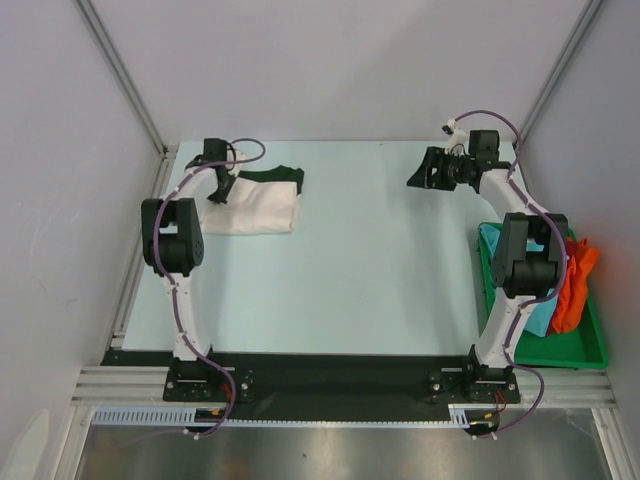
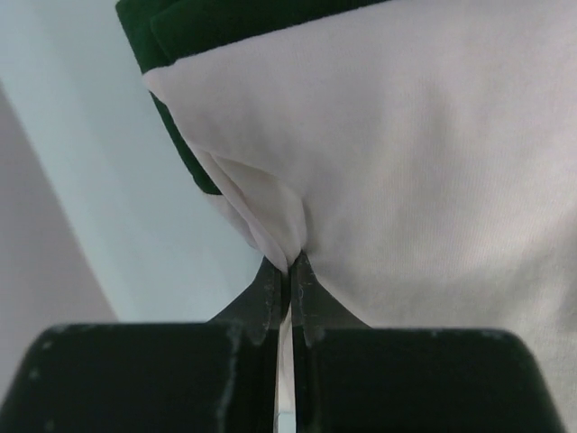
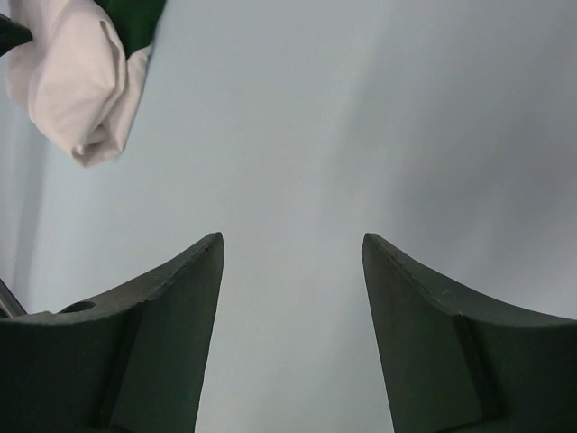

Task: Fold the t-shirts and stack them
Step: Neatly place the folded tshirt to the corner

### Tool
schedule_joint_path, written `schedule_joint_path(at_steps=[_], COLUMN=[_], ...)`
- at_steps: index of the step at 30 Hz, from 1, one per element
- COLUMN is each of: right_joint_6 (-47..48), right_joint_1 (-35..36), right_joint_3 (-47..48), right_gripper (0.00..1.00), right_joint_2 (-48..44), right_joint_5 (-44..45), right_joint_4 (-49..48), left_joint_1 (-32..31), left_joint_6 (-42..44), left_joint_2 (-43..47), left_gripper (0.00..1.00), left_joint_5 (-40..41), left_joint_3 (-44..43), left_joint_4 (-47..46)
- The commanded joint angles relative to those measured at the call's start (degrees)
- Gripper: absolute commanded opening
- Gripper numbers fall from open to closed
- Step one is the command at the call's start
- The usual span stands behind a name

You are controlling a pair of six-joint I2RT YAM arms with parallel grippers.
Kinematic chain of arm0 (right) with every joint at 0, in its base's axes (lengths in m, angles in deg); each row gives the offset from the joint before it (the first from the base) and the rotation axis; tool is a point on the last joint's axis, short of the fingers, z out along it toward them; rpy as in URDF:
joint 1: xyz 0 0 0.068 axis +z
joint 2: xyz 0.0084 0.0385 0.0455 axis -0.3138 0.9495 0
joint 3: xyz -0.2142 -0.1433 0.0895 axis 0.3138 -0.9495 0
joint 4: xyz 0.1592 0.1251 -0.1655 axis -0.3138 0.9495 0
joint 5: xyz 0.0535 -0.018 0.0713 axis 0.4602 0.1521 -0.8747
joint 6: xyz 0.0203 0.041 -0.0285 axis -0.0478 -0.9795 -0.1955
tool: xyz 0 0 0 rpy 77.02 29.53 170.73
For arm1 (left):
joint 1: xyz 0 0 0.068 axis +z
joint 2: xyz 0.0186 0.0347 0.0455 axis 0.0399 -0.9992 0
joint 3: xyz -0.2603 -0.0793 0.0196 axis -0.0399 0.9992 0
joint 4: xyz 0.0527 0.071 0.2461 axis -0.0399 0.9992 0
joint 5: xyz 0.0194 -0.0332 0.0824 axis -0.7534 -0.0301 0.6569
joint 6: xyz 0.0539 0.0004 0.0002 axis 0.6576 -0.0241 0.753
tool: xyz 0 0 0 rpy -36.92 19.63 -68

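A folded cream-white t-shirt [image 1: 255, 207] lies at the table's far left, with a dark green band along its far edge. My left gripper [image 1: 220, 192] is shut on the cream shirt's left edge. In the left wrist view the fingers [image 2: 270, 298] pinch a fold of the cream cloth [image 2: 424, 162], and the green band [image 2: 171, 36] shows beneath. My right gripper [image 1: 422, 172] is open and empty above the table's far right. Its wrist view shows the cream shirt [image 3: 77, 86] and its green band [image 3: 135, 20] far off.
A green tray [image 1: 585, 350] at the right holds orange cloth [image 1: 575, 285] and teal cloth [image 1: 500, 262]. Metal frame posts stand at the far corners. A black strip runs along the near edge by the arm bases.
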Motion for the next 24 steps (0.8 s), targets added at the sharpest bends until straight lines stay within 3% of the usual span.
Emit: schedule_joint_path(at_steps=[1, 13, 24], right_joint_6=[-0.29, 1.91, 2.44], right_joint_1=[0.22, 4.61, 7.6], right_joint_3=[0.07, 1.38, 2.17], right_gripper=[0.68, 0.69, 0.7], right_joint_2=[-2.51, -3.39, -3.31], right_joint_5=[-0.73, 3.05, 5.78], right_joint_4=[-1.53, 0.84, 2.25], left_joint_1=[5.18, 11.77, 14.06], left_joint_6=[4.53, 10.43, 11.57], left_joint_2=[1.32, -8.43, -13.63], left_gripper=[0.01, 0.0, 0.0], left_joint_5=[8.59, 12.99, 16.15], left_joint_3=[-2.23, -14.79, -18.49], left_joint_4=[-3.78, -10.11, -13.1])
